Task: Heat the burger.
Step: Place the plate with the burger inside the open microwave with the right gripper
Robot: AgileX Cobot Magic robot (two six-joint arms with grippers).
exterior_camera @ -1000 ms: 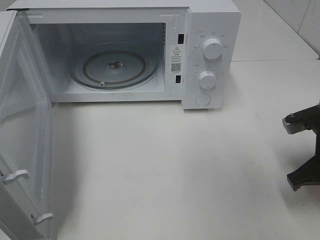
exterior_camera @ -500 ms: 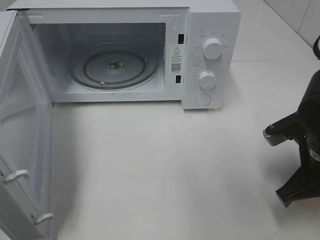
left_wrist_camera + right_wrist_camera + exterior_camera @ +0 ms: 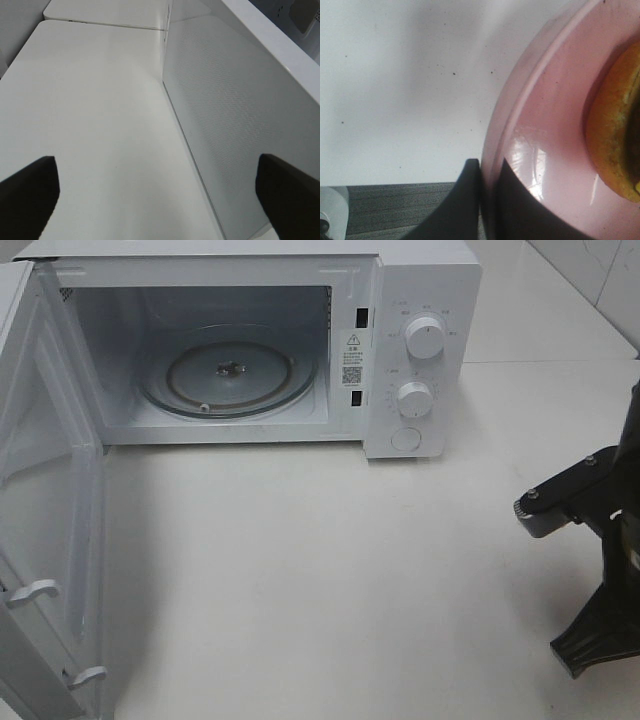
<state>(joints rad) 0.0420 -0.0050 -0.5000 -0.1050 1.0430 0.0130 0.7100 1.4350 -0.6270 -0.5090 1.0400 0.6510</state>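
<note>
- Pinched shut on the rim of the pink plate (image 3: 540, 125) by right gripper (image 3: 489, 175), keeping burger (image 3: 612, 135) riding level, well right of the oven.
- Swung wide: microwave door (image 3: 50, 490), baring glass turntable (image 3: 230, 370) for loading.
- Spread apart, holding nothing: left gripper (image 3: 155, 195), likely waiting to close up.

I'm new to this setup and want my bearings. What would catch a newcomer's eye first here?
The white microwave at the back of the table, its door swung wide at the left and its glass turntable bare. In the right wrist view, the right gripper is shut on the rim of a pink plate carrying the burger.
</note>
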